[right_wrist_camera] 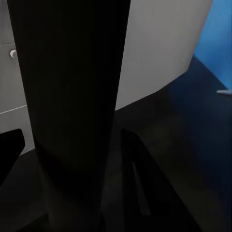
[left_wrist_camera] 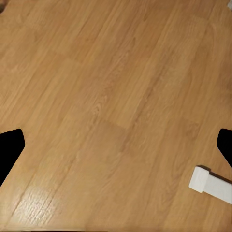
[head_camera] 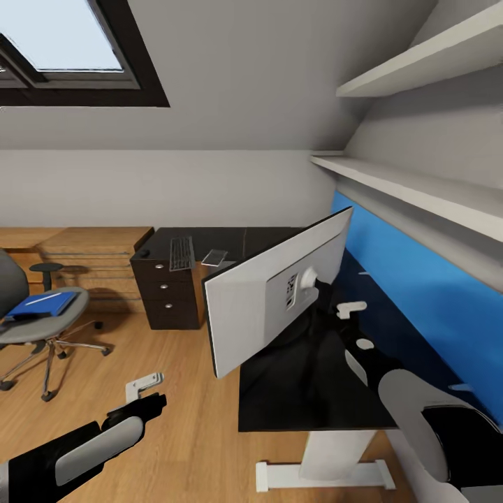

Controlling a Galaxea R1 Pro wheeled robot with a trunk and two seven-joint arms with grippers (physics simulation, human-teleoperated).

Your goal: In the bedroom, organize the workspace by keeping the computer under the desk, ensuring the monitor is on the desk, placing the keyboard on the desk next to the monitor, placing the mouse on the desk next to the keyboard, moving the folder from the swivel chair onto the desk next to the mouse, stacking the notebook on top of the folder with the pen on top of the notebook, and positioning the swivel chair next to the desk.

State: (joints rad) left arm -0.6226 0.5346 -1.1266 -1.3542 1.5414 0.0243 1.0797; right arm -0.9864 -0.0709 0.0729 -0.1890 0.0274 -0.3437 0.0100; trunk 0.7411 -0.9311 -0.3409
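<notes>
The monitor (head_camera: 269, 300) shows me its white rear shell and stands at an angle over the near end of the black desk (head_camera: 314, 402), one corner past the desk's edge. My right gripper (head_camera: 356, 325) is at its black neck (right_wrist_camera: 72, 96), which rises between the spread fingers; the jaws look open. My left gripper (head_camera: 150, 395) hangs open over bare wooden floor (left_wrist_camera: 116, 96). The keyboard (head_camera: 181, 253) lies on the far part of the desk, with a small flat pale item (head_camera: 214, 257) beside it. The blue folder (head_camera: 42, 304) rests on the swivel chair (head_camera: 35, 328) at far left.
Dark drawers (head_camera: 168, 293) with silver knobs sit under the desk's far end, and a low light-wood unit (head_camera: 91, 255) stands left of them. A blue wall panel (head_camera: 419, 293) and white shelves (head_camera: 419, 188) line the right side. The desk's white foot (head_camera: 321, 475) is on the floor.
</notes>
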